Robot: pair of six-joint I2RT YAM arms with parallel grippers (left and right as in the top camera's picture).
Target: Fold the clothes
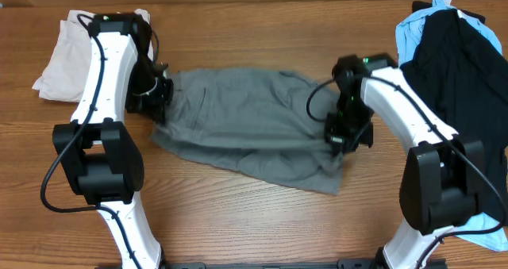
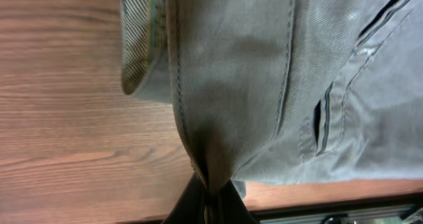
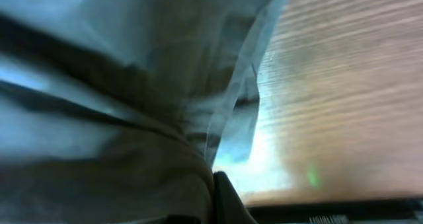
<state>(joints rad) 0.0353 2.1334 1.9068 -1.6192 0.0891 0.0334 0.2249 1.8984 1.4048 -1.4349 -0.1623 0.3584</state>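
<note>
Grey shorts (image 1: 246, 122): we see them partly lifted in the middle of the wooden surface (image 1: 238, 213), between the two arms
Long axis: it runs from the left arm across to the right arm, and the right end sits a little nearer the arm bases
Which way they point: the waistband (image 2: 142, 39) end lies at the left arm, and the other end, bunched, lies at the right arm
Labels and detail: the left wrist view shows a striped lining inside the waistband, rows of seam stitching and a slit pocket (image 2: 324, 125)
Left fingers (image 1: 159, 102): together and clamped on the waistband edge, with the cloth gathering into a tight fold where they pinch it (image 2: 192, 201)
Right fingers (image 1: 345, 138): at the right edge of the shorts. The right wrist view is blurred, but we see folds running down into a dark finger (image 3: 231, 204), so they look pinched on the cloth
Beige shorts (image 1: 63, 55): crumpled at the far left corner, beside the left arm, apart from the grey pair
Black garment (image 1: 460, 71): at the far right, lying on top of a light-blue garment (image 1: 413, 35)
</note>
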